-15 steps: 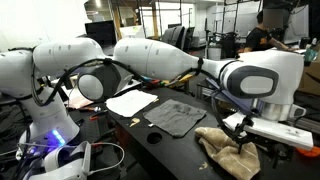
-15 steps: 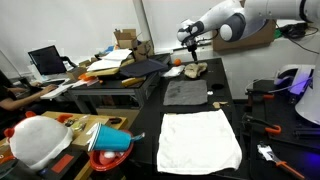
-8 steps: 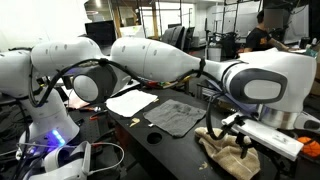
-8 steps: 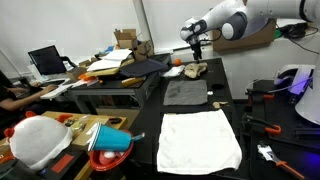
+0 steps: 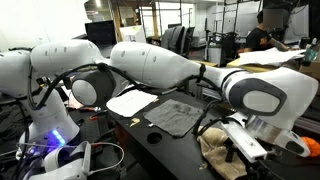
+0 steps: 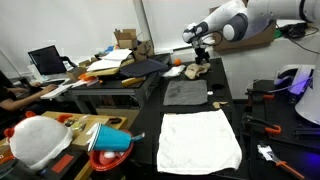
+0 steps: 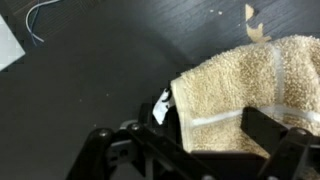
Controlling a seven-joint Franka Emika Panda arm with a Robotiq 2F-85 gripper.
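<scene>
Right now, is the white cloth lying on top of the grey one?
No, the white cloth lies flat on the table beside the grey cloth, not over it.

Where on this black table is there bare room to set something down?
Bare tabletop lies left of the tan towel in the wrist view. A narrow strip separates the grey cloth from the white cloth, and a margin runs beside the white cloth. The far end is crowded: the open gripper hangs over the towel.

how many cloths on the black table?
3. In an exterior view: white cloth nearest the camera, tan towel at the far end under the gripper, grey cloth between them. Others may be hidden behind the arm.
</scene>
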